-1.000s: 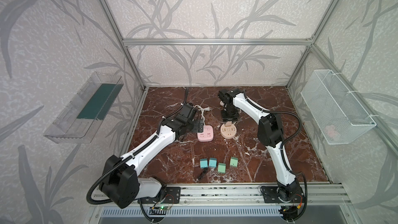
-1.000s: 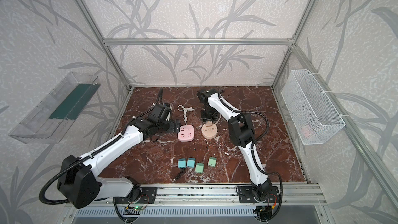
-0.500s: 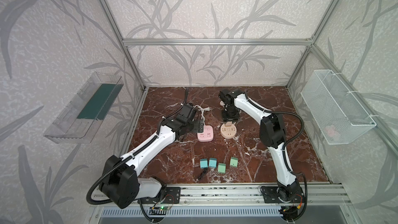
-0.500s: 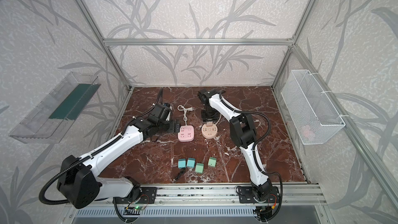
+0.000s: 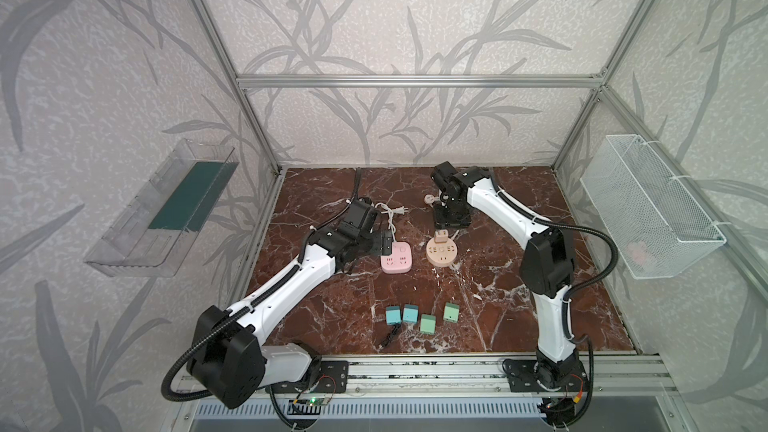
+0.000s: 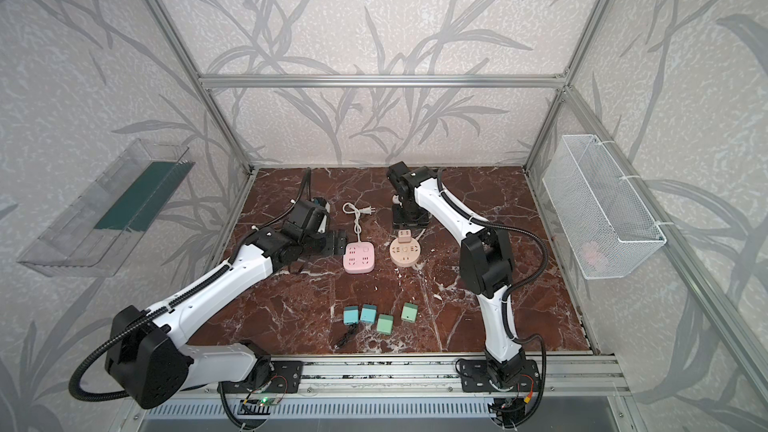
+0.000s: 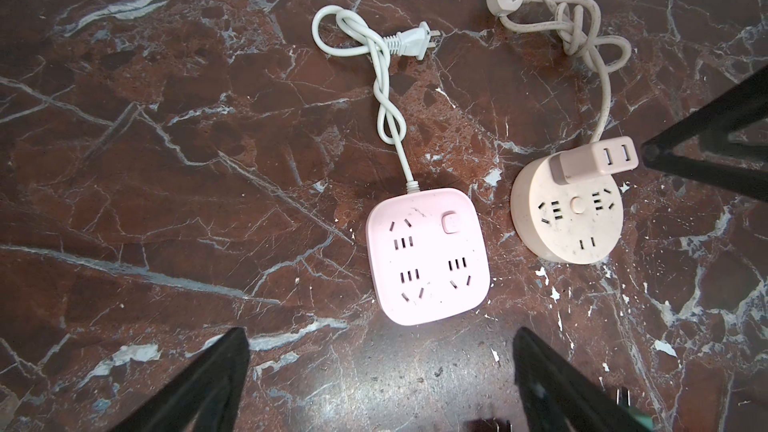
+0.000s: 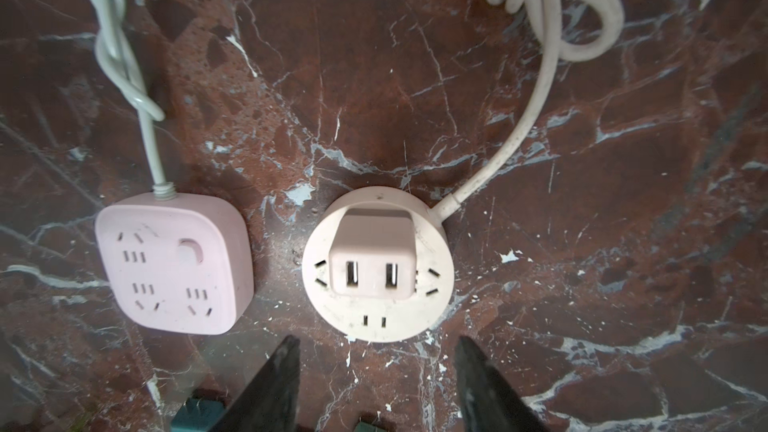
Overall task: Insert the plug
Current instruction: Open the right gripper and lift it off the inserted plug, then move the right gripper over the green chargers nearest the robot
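The left hand [image 7: 380, 338] hangs well above the table [image 5: 498, 284], just beside the pink socket block [image 5: 397, 257]. Its fingers are spread wide and hold nothing. The block's sockets are all free, and its white cord [image 7: 384, 89] lies looped behind it.

Next to the right, the round socket block [image 8: 374, 317] carries the task's thing. The adapter plug [image 8: 372, 259] stands upright in one of its sockets, with its two ports facing up. The right hand [image 8: 376, 344] hovers above it, fingers parted and touching nothing, so the plug is free of any grip.

The insertion itself therefore looks done, or close to it, and the step in hand looks like letting go. Whether the pins are fully home cannot be told from these views. The next move calls for a straight lift clear, without brushing the adapter, or for a downward press if it sits proud. Toward the front edge, four cube plugs [image 5: 410, 313] lie in a loose row beside a short black lead [image 5: 390, 336], untouched.

On the left wall, a clear bin [image 5: 137, 243] holds a flat dark green sheet [image 5: 189, 197]. On the right wall, a wire basket [image 5: 648, 201] holds one small pink object [image 5: 638, 251], too faint to identify.
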Robot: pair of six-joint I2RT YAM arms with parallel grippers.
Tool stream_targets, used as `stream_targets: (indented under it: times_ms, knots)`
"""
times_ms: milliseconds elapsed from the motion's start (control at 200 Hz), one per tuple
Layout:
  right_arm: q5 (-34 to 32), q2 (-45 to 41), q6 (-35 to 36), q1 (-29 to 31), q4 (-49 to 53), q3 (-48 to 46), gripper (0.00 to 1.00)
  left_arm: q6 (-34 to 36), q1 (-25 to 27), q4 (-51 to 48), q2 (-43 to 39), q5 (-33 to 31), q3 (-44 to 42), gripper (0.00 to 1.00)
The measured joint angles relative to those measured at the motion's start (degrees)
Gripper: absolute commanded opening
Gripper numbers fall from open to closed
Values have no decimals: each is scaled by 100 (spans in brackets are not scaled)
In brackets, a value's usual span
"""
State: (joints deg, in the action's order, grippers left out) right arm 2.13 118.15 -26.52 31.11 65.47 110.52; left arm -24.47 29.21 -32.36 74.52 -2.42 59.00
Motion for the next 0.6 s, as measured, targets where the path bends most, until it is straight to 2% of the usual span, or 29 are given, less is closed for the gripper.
stream_targets:
  times_ms: [120,225,355,470,600]
  knots:
    - [50,-658,-24,52,-238,-739,51,0,4,4,-17,4,0,97]
    - [-4,-1451,-214,184,-658,-1856,48,-2,9,15,-15,46,0,97]
    - [-457,-2474,-767,940,-1123,-3178,49,-7,9,81,42,116,0,97]
    - [-654,-2868,-1314,1661,-1252,-3609,49,-7,9,92,133,186,0,97]
    - [-793,-3104,-1880,1753,-1386,-3974,49,-13,11,103,146,258,0,97]
